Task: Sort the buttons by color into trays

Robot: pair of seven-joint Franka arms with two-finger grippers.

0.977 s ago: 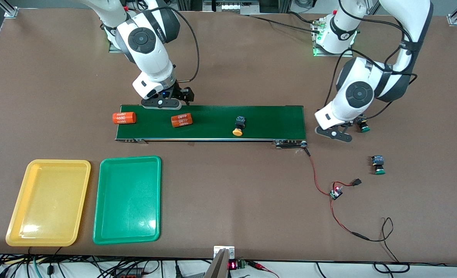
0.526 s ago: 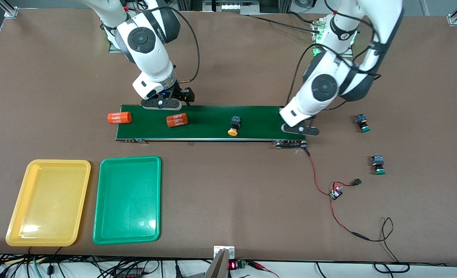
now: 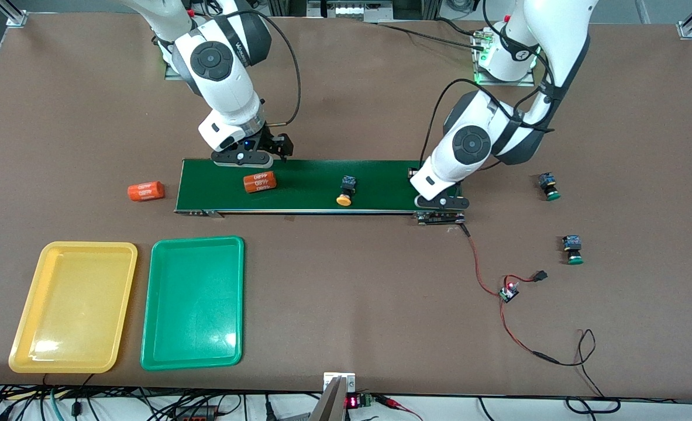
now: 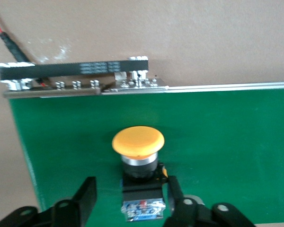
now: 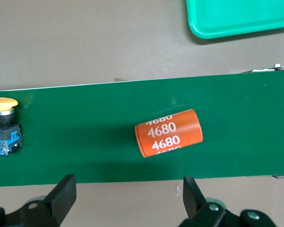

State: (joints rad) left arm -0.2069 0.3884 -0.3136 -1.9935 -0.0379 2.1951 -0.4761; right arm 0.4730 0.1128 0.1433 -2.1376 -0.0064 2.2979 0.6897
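Note:
My left gripper [image 3: 442, 203] hangs low over the green belt [image 3: 310, 175] at the left arm's end. Its jaws [image 4: 131, 184] stand open around a yellow-capped button [image 4: 138, 142] lying on the belt; one finger [image 4: 87, 194] is clear of it. A second yellow button [image 3: 345, 192] lies mid-belt. Two green buttons [image 3: 550, 187] [image 3: 572, 250] sit on the table toward the left arm's end. My right gripper [image 3: 246, 158] is open and holds nothing, over the belt's edge by an orange cylinder [image 5: 169, 132]. The yellow tray [image 3: 88, 245] and green tray [image 3: 196, 240] stand nearer the camera.
One orange "4680" cylinder [image 3: 260, 182] lies on the belt, another [image 3: 145, 191] on the table off the belt's end. Red and black wires with a small circuit board [image 3: 508, 292] trail from the belt's other end across the table.
The left arm swung from beside a green button to over the belt's end and opened its jaws. Belt items shifted toward the right arm's end; one cylinder went off the belt's end onto the table.

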